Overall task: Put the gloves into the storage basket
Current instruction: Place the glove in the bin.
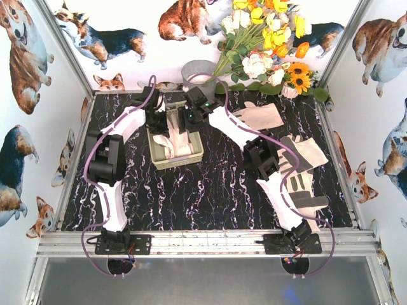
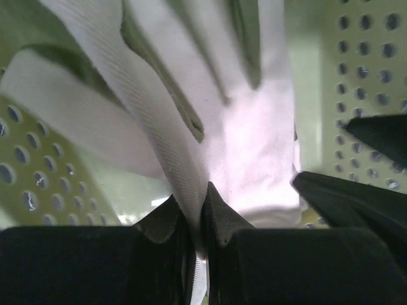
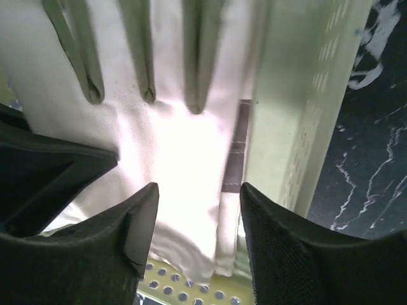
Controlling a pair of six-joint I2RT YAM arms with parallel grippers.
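Observation:
The pale yellow-green storage basket (image 1: pixel 160 160) sits at mid table with a cream-white glove (image 1: pixel 173 143) lying in it. My left gripper (image 1: pixel 164 115) is at the basket's far end, shut on a fold of that glove (image 2: pixel 210 127), as the left wrist view shows. My right gripper (image 1: pixel 187 117) is beside it, open, its fingertips (image 3: pixel 143 210) on either side of the glove's cuff edge (image 3: pixel 184 159) inside the basket wall (image 3: pixel 299 127). More gloves lie on the table to the right: one (image 1: pixel 262 116) at the back, several (image 1: pixel 304 166) by the right arm.
A grey metal bucket (image 1: pixel 198 72) stands behind the basket, next to a bunch of yellow, white and orange flowers (image 1: pixel 267 38). Metal frame posts and corgi-print walls enclose the black marbled table (image 1: pixel 210 190).

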